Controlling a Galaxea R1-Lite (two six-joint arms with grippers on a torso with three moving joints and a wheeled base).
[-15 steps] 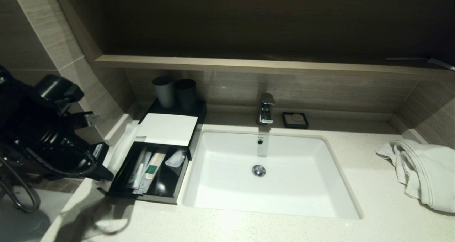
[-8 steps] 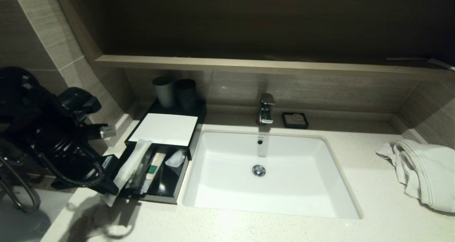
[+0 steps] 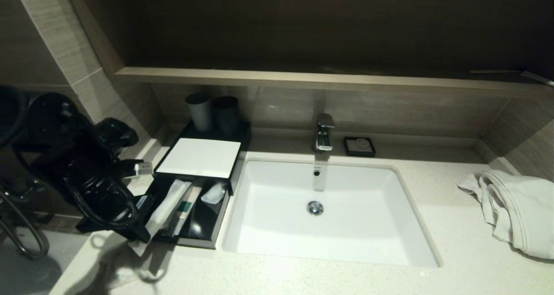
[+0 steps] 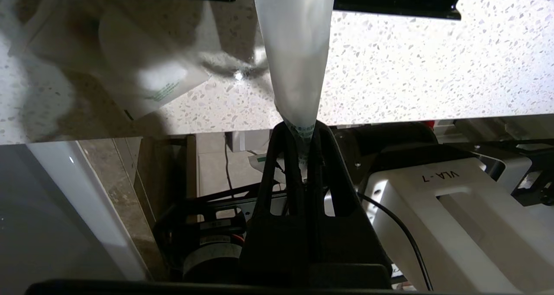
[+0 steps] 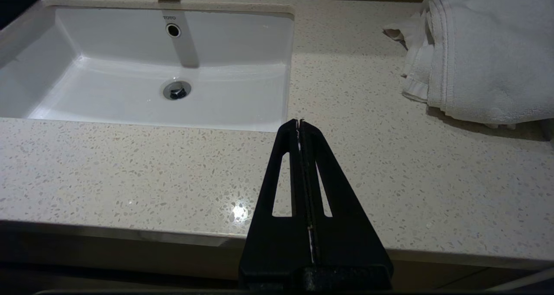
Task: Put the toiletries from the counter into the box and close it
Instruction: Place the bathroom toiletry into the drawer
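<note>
The black box [image 3: 192, 242] stands open left of the sink, its white lid [image 3: 199, 157] slid back. Inside lie a green-marked packet [image 3: 185, 206] and a small white sachet [image 3: 213, 192]. My left gripper [image 3: 143, 238] is at the box's front left corner, shut on one end of a long white packet [image 3: 168, 207] that slants over the box's left side. The left wrist view shows the gripper [image 4: 303, 132] pinching the packet [image 4: 298, 48]. Another white packet [image 3: 130, 274] lies on the counter in front of the box; it also shows in the left wrist view [image 4: 149, 80]. My right gripper [image 5: 299, 122] is shut and empty over the counter's front edge.
The white sink [image 3: 320, 247] is right of the box, with a faucet [image 3: 323, 132] and a soap dish [image 3: 359, 146] behind it. Two dark cups [image 3: 212, 111] stand behind the box. A white towel [image 3: 515, 210] lies at the right.
My left gripper has moved right with the long white packet, from beside the box's left wall to over its open left side.
</note>
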